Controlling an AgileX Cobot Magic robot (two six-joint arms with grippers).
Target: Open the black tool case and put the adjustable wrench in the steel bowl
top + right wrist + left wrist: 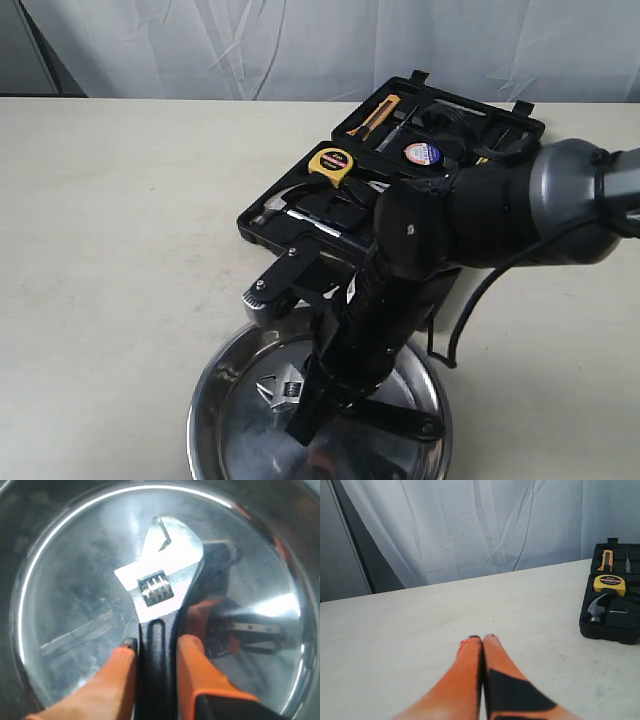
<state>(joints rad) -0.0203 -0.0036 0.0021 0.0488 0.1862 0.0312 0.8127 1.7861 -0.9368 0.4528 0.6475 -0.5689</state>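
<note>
One wrench (pixel 165 587) sat inside the one bowl (pixel 215 395), lower centre, handle clasped by the right hand (pixel 158 647). The left hand (pixel 482 640) was pinched closed, empty, over the bench (pixel 120 220). One open case (pixel 275 215) stood upper centre, the arm (pixel 500 215) overlapping it.

The right arm (pixel 565 195) has a rounded grey shell on one joint and glossy black housings on the rest; a small pale screw head (pixel 259 285) dots its black bracket; a thin black cable (pixel 470 310) loops out beside it. The right gripper (pixel 157 645) has smooth orange fingers (pixel 107 680), one with a black panel at its base; the left gripper (pixel 481 639) has matching tapered orange pads (pixel 465 680), one bearing an angular black patch.
</note>
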